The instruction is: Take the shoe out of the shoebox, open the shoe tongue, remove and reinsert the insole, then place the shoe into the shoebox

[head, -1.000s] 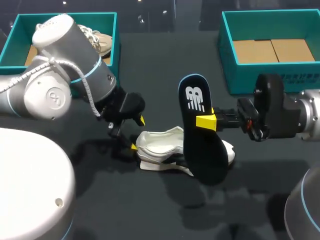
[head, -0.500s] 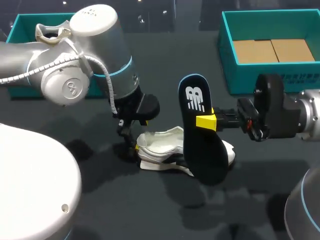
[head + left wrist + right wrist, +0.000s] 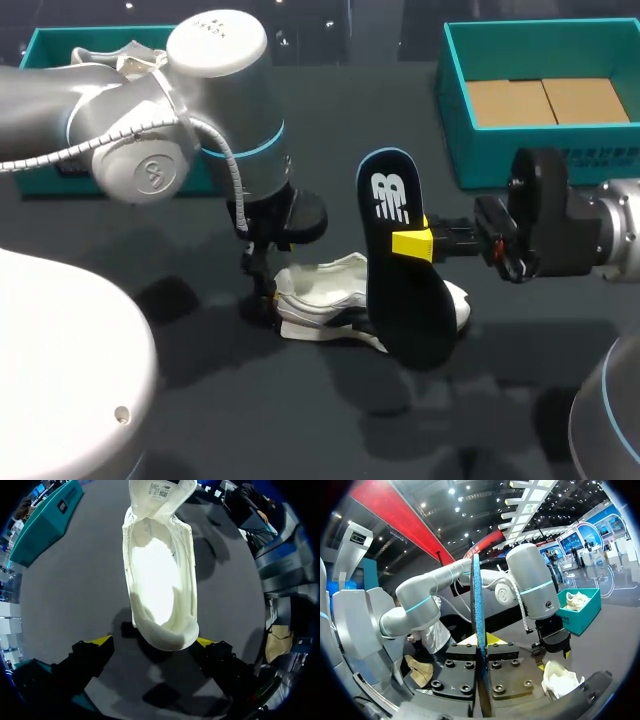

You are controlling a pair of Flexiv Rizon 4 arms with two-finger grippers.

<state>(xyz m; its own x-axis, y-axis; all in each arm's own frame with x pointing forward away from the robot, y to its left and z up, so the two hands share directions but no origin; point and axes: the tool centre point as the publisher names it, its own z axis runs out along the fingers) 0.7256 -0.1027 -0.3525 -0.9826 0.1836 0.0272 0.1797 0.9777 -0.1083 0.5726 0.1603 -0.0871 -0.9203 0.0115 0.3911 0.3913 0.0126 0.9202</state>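
Holds the left gripper [image 3: 152,642] spread wide, a yellow tip on either side of the heel of the white shoe [image 3: 157,570]: one fingertip right at the heel, the other apart from it, so nothing is grasped yet. Has brought that gripper, within the last second, rightward from left of the shoe, to stand nearly upright over the heel, a little left of the head view's middle. Has swung the left arm [image 3: 180,120] across the upper left with it, now covering most of the teal box there. Leaves the shoe lying where it was on the dark table [image 3: 330,110], mouth open, tongue lifted clear at the end far from the gripper. Clamps the right gripper [image 3: 425,243] on the black insole [image 3: 400,290], unmoved, standing nearly on end at centre, its lower end in front of the shoe's forepart. Points, as a judgement, to reinsertion: heel about to be steadied so the insole can go back in. Leaves the shoebox [image 3: 480,160] at upper right for last.
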